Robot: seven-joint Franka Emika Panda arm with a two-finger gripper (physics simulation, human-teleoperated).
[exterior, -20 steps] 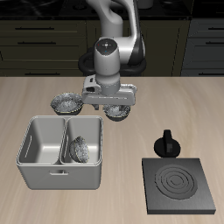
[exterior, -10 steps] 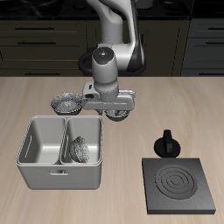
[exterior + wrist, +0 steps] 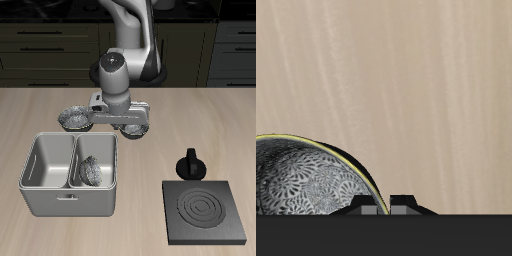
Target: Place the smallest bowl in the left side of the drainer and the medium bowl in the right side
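One medium silvery bowl leans inside the drainer, in the side nearer the stove plate. Another speckled bowl sits behind the drainer, beside the gripper. The wrist view shows a speckled bowl up close on the wooden table. I cannot tell if the fingers are apart.

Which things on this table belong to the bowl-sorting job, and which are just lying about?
Job: drainer; medium bowl already in it; two bowls behind it, one of them the smallest, the one at the gripper.
Lying about: black stove plate; black knob beside it.
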